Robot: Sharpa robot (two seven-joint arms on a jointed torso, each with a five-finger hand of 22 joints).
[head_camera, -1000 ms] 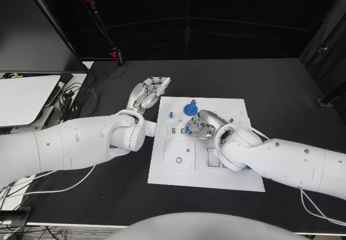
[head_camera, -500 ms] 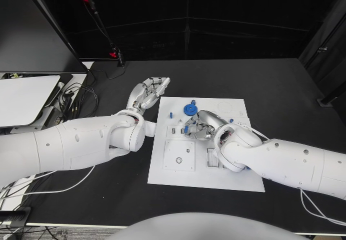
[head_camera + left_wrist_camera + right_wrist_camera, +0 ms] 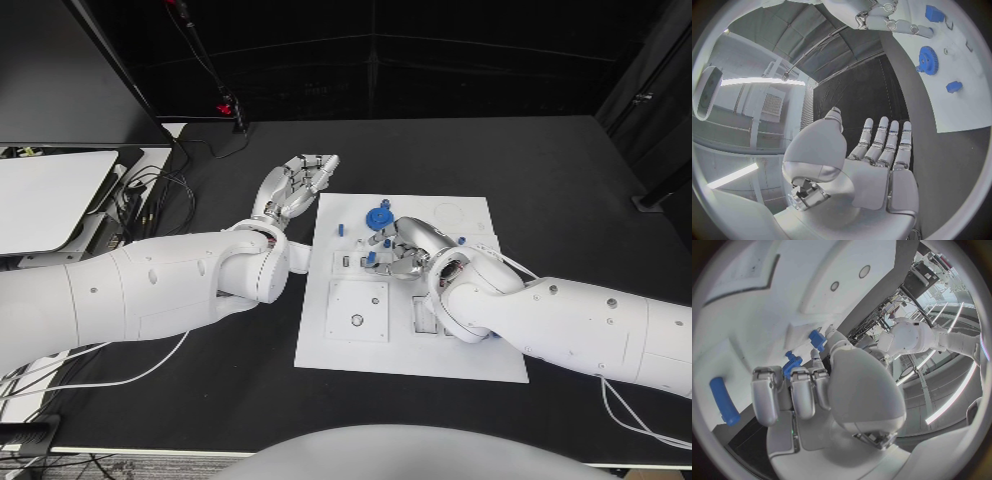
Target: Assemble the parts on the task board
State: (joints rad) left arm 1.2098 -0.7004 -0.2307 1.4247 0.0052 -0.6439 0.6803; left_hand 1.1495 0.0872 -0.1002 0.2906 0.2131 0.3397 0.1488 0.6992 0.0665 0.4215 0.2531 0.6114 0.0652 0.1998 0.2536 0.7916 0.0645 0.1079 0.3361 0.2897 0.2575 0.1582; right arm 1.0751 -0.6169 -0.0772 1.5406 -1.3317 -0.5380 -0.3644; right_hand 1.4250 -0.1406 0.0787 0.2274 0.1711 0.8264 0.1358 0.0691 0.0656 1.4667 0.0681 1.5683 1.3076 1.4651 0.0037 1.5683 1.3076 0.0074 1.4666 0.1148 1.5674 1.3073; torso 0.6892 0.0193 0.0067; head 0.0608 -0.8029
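The right hand (image 3: 402,246) is over the upper part of the board (image 3: 361,345), far nearer the parts than the left hand (image 3: 294,186), which hovers off the board's upper-left corner, over the table (image 3: 562,165). Just beyond the right fingers lies the blue gear (image 3: 381,216), with small blue pieces (image 3: 342,230) beside them. In the right wrist view the fingers (image 3: 792,390) curl inward, with a small blue part (image 3: 791,365) at their tips, seemingly pinched, though contact is hard to confirm. The left fingers (image 3: 882,137) are straight, slightly apart, and hold nothing.
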